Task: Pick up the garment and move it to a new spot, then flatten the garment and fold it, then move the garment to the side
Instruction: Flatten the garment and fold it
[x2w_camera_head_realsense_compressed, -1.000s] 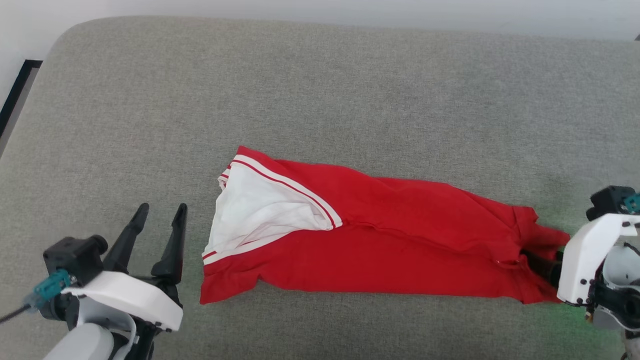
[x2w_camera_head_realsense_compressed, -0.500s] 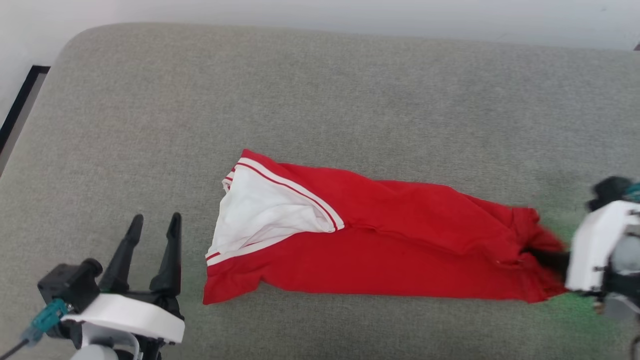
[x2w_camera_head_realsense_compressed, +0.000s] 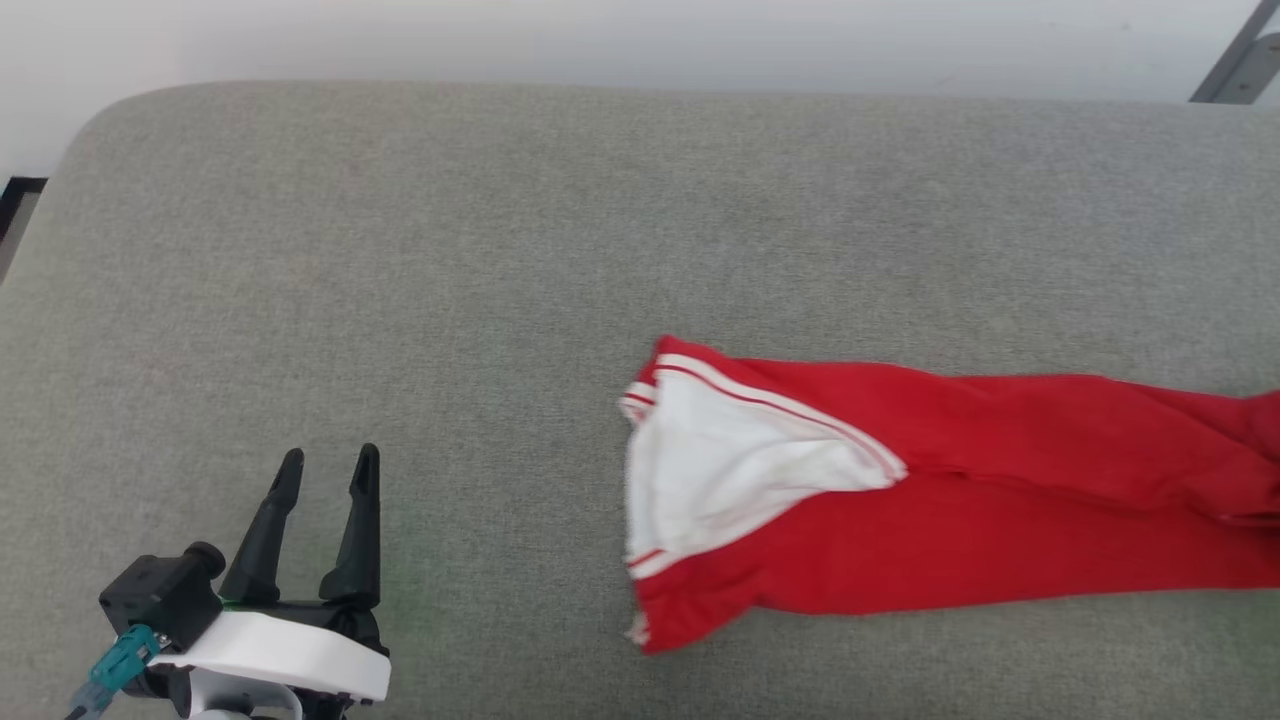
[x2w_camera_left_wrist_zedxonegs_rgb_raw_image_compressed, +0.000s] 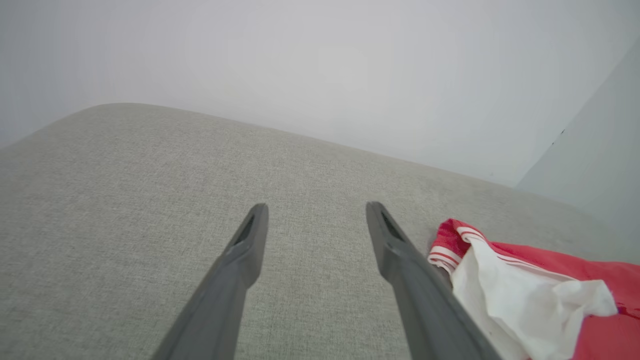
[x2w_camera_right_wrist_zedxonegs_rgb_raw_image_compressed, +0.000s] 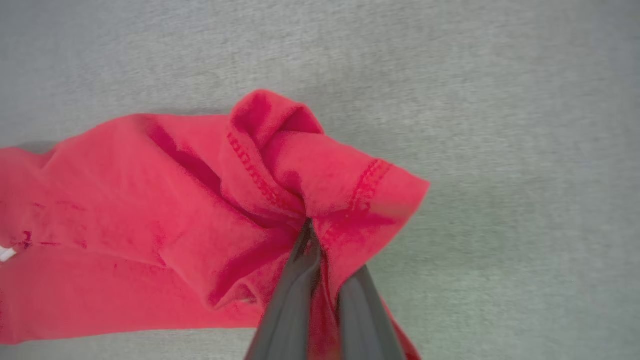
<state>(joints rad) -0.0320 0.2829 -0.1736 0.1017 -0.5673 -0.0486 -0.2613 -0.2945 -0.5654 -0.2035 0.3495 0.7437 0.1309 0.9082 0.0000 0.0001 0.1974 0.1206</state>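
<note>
One garment (x2w_camera_head_realsense_compressed: 950, 520), red with white lining, stretched along the right side of the grey bench (x2w_camera_head_realsense_compressed: 400, 250).
Right gripper (x2w_camera_right_wrist_zedxonegs_rgb_raw_image_compressed: 320, 270) pinching a bunched hem corner; left gripper (x2w_camera_head_realsense_compressed: 328, 460) spread wide, empty, well apart from the white end. Risk: this single-point hold could slip, or dragged cloth may bunch and twist against the bench's weave.

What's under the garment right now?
Grey padded surface shows all around the garment, so it lies on that. The right gripper pinches one end. Anything beneath the cloth is hidden.
</note>
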